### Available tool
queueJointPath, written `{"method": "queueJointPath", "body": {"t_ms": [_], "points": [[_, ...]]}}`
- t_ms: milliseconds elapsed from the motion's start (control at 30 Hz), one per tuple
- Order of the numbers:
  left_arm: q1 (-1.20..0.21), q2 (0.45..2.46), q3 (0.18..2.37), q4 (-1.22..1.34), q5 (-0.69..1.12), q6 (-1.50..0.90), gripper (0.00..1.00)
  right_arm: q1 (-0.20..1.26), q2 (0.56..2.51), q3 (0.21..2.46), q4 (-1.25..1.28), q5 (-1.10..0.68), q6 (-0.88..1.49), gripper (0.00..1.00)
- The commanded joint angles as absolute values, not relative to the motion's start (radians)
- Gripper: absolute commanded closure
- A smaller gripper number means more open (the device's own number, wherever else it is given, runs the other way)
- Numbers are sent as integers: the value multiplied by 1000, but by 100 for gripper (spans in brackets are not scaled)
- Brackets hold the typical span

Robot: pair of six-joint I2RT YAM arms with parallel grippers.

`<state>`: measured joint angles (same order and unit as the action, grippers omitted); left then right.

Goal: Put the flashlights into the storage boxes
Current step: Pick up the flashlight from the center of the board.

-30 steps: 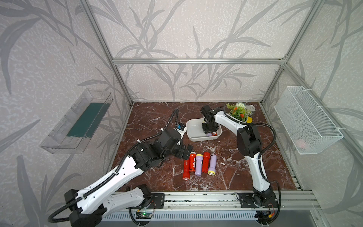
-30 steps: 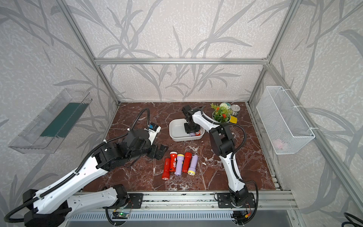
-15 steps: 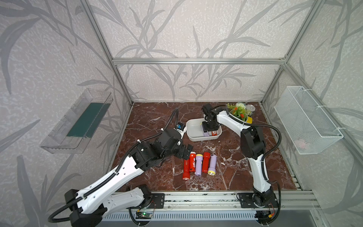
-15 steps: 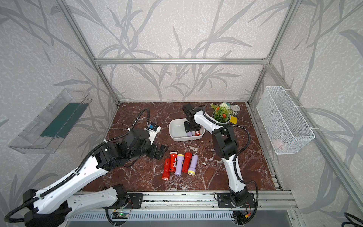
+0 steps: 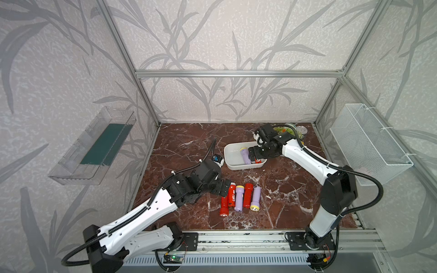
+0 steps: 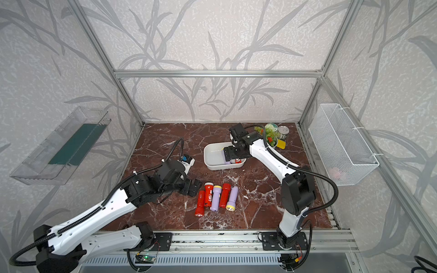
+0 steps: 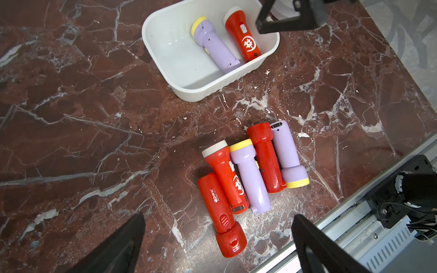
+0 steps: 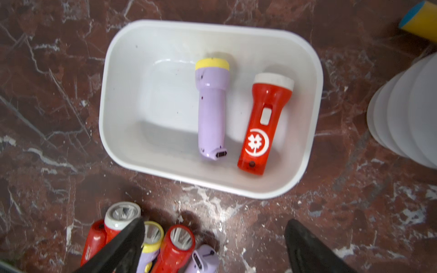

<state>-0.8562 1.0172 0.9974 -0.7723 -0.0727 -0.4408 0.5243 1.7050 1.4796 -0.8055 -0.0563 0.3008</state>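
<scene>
storage box [image 8: 125,94]: I see plain white.
lilac flashlight [image 8: 212,111]: yellow head ring.
red flashlight [image 8: 262,123]: white ring, white emblem.
tabletop [image 8: 47,118]: dark red marble, white veins.

White tub [image 8: 125,99] holds lilac flashlight [image 8: 211,113] beside red flashlight [image 8: 264,125], not touching; right end effector [image 8: 215,221] spread wide, empty.

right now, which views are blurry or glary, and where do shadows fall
Right wrist view: white tub in focus, soft shadow inside it beside the lilac flashlight; fingers of the right hand dark and blurred. Left wrist view: crisp, small highlights on the red flashlights. Both top views: sharp, evenly lit; frame posts splay outward.
</scene>
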Motion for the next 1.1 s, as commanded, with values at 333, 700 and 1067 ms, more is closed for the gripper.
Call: {"method": "queueJointPath", "body": {"t_ms": [333, 700, 1067], "points": [[-852, 936, 801, -701, -13, -650, 1, 619, 1213, 1029, -770, -146, 349, 1], [-868, 903, 670, -666, -12, -735, 10, 761, 922, 831, -800, -148, 441, 1], [-907, 1007, 660, -653, -8, -761, 11, 839, 793, 748, -795, -140, 503, 1]]}}
